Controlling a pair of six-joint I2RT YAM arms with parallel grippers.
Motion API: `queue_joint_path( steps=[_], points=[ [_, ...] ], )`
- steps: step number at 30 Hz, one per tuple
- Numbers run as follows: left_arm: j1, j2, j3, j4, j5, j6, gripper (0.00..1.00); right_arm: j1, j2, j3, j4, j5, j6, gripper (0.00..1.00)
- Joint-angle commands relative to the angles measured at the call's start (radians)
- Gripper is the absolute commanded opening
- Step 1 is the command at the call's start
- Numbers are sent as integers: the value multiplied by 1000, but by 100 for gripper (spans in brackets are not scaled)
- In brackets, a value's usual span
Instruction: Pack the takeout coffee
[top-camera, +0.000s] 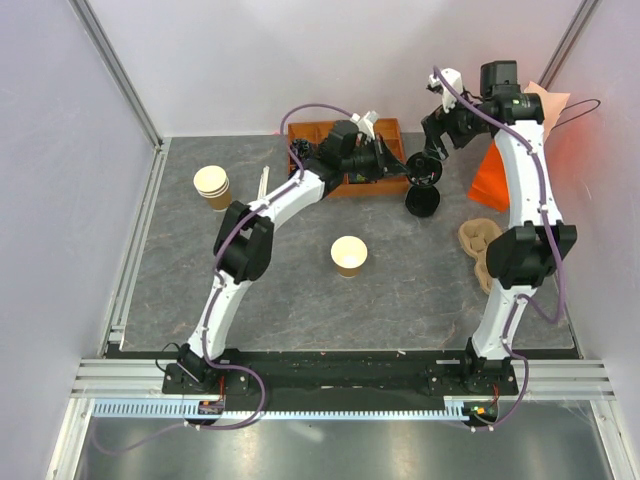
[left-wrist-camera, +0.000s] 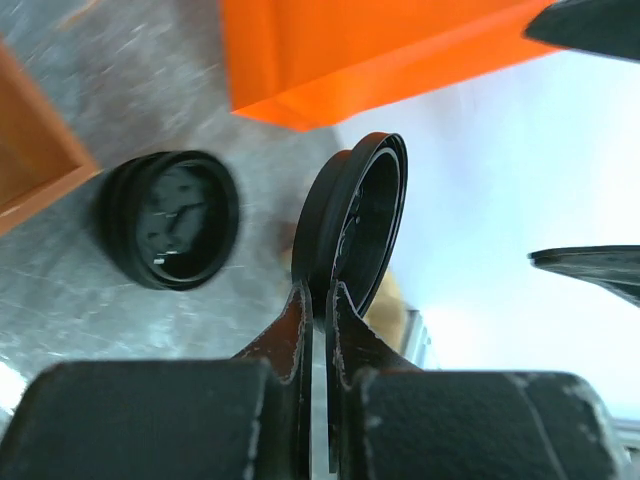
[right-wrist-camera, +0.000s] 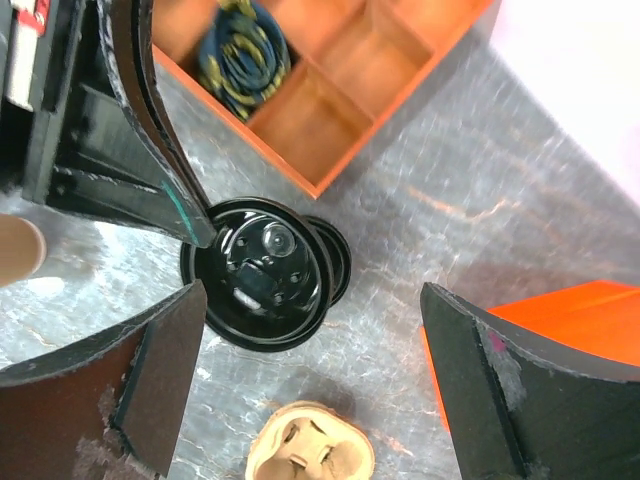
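Clearly the lidding step is in hand. The left gripper (left-wrist-camera: 320, 300) is clamped on the rim of a black lid (left-wrist-camera: 355, 230), held on edge in the air at the far side, just right of the tray (top-camera: 345, 150). The right gripper (right-wrist-camera: 312, 292) hangs beside it with jaws spread wide, holding nothing. Below both, spare lids (top-camera: 422, 203) lie on the table (top-camera: 280, 290).

The cup (top-camera: 349, 256) stands upright and lidless in the middle of the table, nearer than the lids and well apart from the held lid. No finished coffee exists yet, I judge, so packing has not begun.

Next, the lid likely has to travel near and left to the cup, be turned flat with its hollow side down, centred on the rim, then pressed on. Held only by its rim, it could tilt or slip.

The lid is thin glossy plastic, round, with a stepped rim. The cup is tan paper, tapered, and light enough to tip under an off-centre push. The table is grey and stone-patterned. Right of the spare lids stand a stiff orange bag (top-camera: 495, 178) and a moulded pulp carrier (top-camera: 478, 243).
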Motion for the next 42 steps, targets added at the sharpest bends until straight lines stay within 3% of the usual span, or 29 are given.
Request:
queue_joint_path(
  steps=[1,7,13,18,24,35,42],
  points=[
    [20,-199,-97,-21,76,2,2,-1,-167,-56,17,-101,-55,96],
    [76,-440,-349,-86,199,2,2,25,-487,-270,45,-225,-204,97],
    [144,-681,-651,29,438,-179,2,220,-876,-663,231,-104,-393,97],
    [179,-868,-854,29,547,-240,2,351,-1102,-872,357,-110,-480,87],
    [244,-930,-1009,97,655,-355,2,446,-1106,-946,440,-66,-459,80],
    [284,-924,-1008,71,685,-357,2,880,-1084,-1036,340,196,-657,70],
    [270,-899,-1018,126,774,-398,2,1079,-1040,-1171,569,445,-683,71]
  ],
)
